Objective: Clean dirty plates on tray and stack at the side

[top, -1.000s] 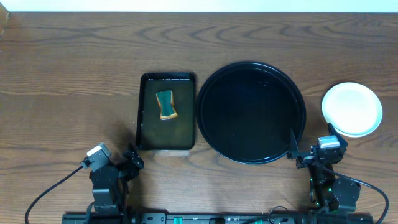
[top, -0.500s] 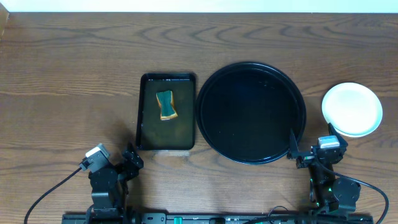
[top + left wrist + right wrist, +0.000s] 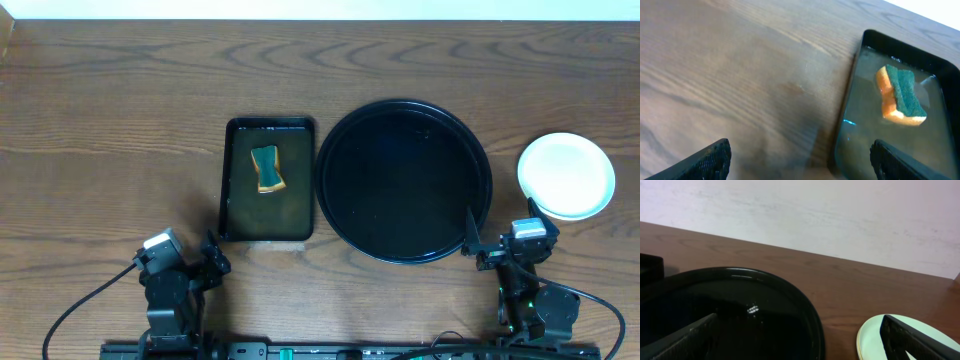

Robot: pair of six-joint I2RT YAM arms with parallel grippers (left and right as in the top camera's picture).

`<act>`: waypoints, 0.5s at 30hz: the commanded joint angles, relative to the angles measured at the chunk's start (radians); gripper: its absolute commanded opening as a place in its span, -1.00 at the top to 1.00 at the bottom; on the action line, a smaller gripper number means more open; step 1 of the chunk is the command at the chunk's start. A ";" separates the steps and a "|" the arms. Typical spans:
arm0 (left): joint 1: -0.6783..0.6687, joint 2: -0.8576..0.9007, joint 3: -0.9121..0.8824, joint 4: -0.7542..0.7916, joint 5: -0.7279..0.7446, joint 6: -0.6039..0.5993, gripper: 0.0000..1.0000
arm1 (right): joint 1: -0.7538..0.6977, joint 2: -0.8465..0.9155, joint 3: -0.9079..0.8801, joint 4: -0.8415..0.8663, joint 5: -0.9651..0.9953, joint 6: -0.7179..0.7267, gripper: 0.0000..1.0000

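Observation:
The large round black tray (image 3: 404, 180) sits right of centre with nothing on it; it also shows in the right wrist view (image 3: 740, 310). The plates (image 3: 566, 175) stand stacked to its right, a pale blue-white one on top, with a pale yellow rim under it in the right wrist view (image 3: 880, 337). My left gripper (image 3: 208, 258) is open and empty at the front left, near the rectangular tray's front corner; its fingers show in the left wrist view (image 3: 800, 162). My right gripper (image 3: 498, 240) is open and empty at the front right, between the round tray and the plates.
A smaller rectangular black tray (image 3: 268, 180) holds shallow liquid and an orange-and-green sponge (image 3: 266, 168), also in the left wrist view (image 3: 900, 95). The wooden table (image 3: 110, 130) ends at a pale wall at the back.
The left arm has shifted slightly at the front left. Nothing else has moved.

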 commanded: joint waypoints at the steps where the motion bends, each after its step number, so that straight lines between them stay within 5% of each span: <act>1: 0.005 -0.010 -0.015 0.013 -0.024 0.114 -0.79 | 0.009 -0.006 -0.002 -0.003 -0.013 0.011 -0.99; 7: 0.002 -0.010 -0.023 0.138 -0.024 0.114 -0.79 | 0.009 -0.006 -0.002 -0.003 -0.013 0.011 -0.99; 13: 0.003 -0.010 -0.148 0.587 -0.050 0.137 -0.79 | 0.009 -0.006 -0.002 -0.003 -0.013 0.011 -0.99; 15: 0.003 -0.010 -0.163 0.619 -0.050 0.137 -0.79 | 0.009 -0.006 -0.002 -0.003 -0.013 0.011 -0.99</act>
